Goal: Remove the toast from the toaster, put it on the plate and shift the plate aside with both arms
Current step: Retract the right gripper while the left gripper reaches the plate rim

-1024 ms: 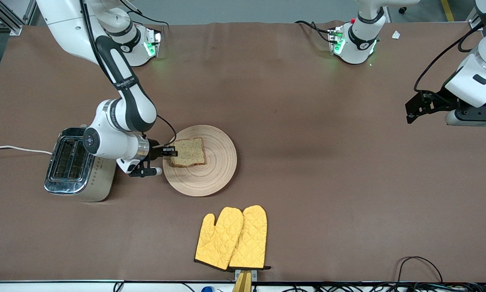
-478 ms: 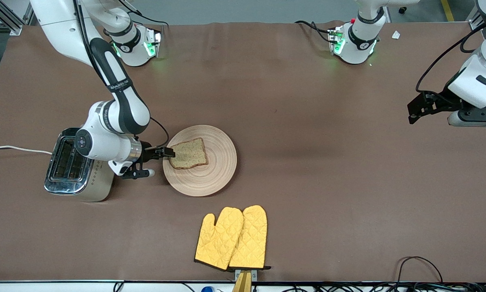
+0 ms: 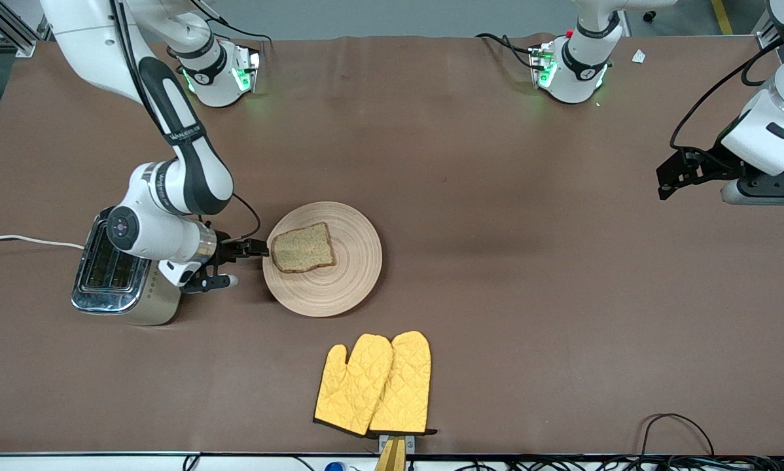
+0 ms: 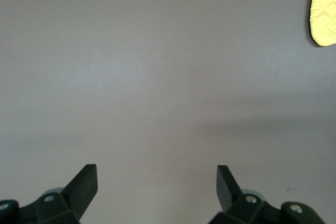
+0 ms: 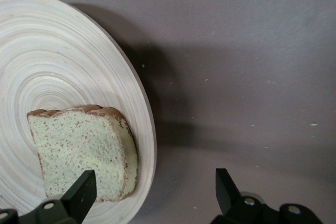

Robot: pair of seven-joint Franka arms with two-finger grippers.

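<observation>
a: what does the toast [image 3: 303, 248] look like, and where is it?

b: a brown speckled slice with a darker crust, lying flat on the round wooden plate [image 3: 353, 275], on the half toward the toaster [image 3: 122, 275].

a: and the pincers?

b: the right pincer [image 3: 256, 248] sits just off the plate's rim, spread wide, holding nothing. the left pincer [image 3: 668, 178] waits open above bare tabletop [image 3: 497, 196] at its own end.

a: which way does the slice point?

b: its rounded top faces the right pincer; its length runs along the table.
</observation>
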